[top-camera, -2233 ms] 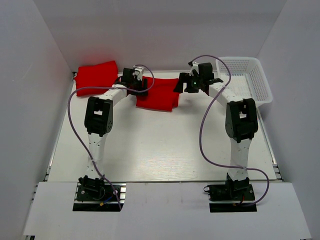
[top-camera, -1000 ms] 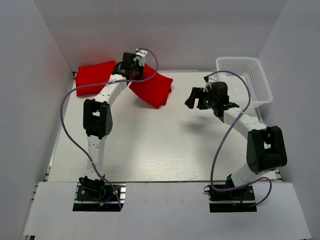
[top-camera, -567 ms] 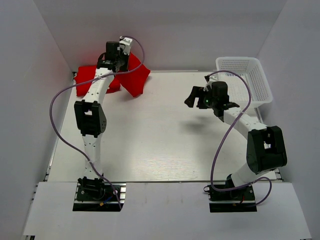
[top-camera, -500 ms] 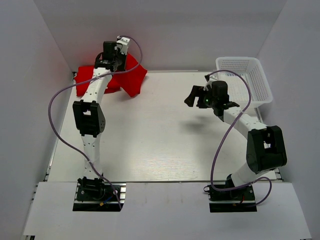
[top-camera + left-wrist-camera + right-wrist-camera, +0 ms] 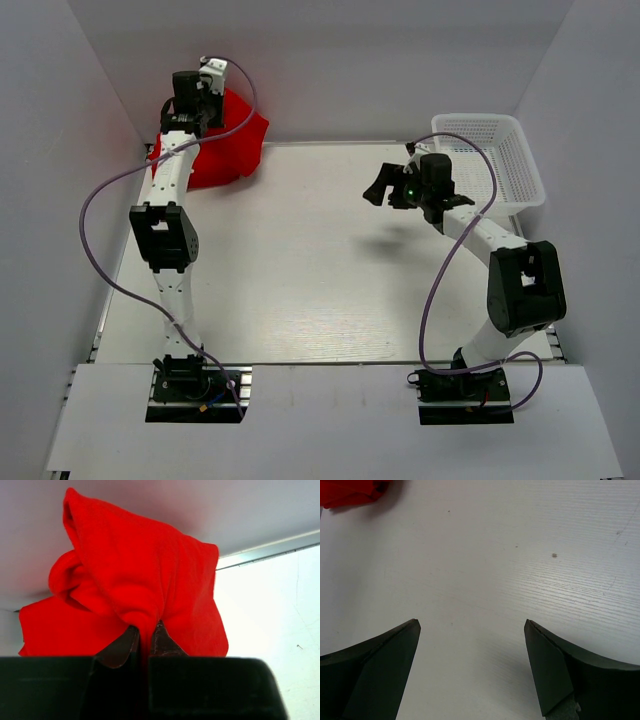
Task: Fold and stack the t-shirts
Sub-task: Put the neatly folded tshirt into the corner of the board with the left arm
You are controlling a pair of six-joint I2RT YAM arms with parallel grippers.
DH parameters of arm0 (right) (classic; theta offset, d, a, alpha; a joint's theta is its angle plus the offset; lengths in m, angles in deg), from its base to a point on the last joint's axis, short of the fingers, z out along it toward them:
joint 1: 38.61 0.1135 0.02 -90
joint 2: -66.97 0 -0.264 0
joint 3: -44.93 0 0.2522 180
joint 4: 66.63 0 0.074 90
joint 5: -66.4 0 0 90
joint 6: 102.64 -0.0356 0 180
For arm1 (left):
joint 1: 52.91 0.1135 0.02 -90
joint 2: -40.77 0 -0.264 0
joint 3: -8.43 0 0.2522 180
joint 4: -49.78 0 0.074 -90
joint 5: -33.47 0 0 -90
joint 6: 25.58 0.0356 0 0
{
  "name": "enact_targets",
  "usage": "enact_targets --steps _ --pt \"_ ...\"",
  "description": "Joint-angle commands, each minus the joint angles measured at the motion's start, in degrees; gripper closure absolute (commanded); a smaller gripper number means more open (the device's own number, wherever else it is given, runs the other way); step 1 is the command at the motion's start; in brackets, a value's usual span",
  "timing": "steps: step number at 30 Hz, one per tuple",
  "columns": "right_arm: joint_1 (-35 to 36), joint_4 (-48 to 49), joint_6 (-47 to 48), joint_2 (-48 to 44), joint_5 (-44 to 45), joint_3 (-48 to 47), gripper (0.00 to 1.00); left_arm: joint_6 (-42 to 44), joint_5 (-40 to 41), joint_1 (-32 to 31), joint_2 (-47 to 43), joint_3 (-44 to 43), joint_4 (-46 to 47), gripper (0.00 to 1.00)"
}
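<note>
Since the earlier top view, the left gripper (image 5: 197,95) has carried its t-shirt (image 5: 232,140) away from the middle of the table's (image 5: 320,280) far edge to the far left corner and lifted it. The right gripper (image 5: 390,186) has let go of the cloth and drawn back, and now hangs over bare tabletop with the white basket (image 5: 500,150) off to its right.

The left wrist view shows what the overhead view cannot. The left gripper's (image 5: 145,630) jaws are pinched nearly together on a fold of the t-shirt (image 5: 145,570), which bunches into a loose hood beyond the fingertips. More red cloth, apparently a second t-shirt (image 5: 55,630), lies flat to the left of the fingers. From above the two red masses merge, so where one ends cannot be told.

In the right wrist view, the right gripper (image 5: 472,625) has its fingers spread wide with nothing between them, only white tabletop. A scrap of red cloth (image 5: 350,492) shows far ahead and to the left.
</note>
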Motion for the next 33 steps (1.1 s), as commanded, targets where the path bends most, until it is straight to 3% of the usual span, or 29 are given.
enact_targets --steps 1,15,25,28,30,33 --pt "0.16 2.85 -0.87 0.75 -1.44 -3.00 0.10 -1.39 -4.11 2.24 -4.22 -3.12 4.13 1.00" --pt "0.16 1.45 -1.66 4.09 -2.84 -6.87 0.10 -3.07 -8.59 8.31 -3.08 -1.80 6.25 1.00" --pt "0.42 -2.42 -0.60 6.73 -1.79 -11.61 0.10 -0.96 -4.47 10.59 1.40 2.59 8.44 1.00" --pt "0.25 -3.74 -0.34 7.52 -1.26 -12.76 0.10 -0.96 -2.20 11.12 3.15 3.12 9.06 0.87" --pt "0.34 -4.18 -0.34 8.39 -1.26 -13.55 0.10 -0.96 -0.52 11.12 3.86 2.60 9.06 0.51" --pt "0.60 -5.06 -0.25 9.01 -1.09 -14.78 0.10 -1.48 6.15 11.65 4.48 1.90 9.58 0.34"
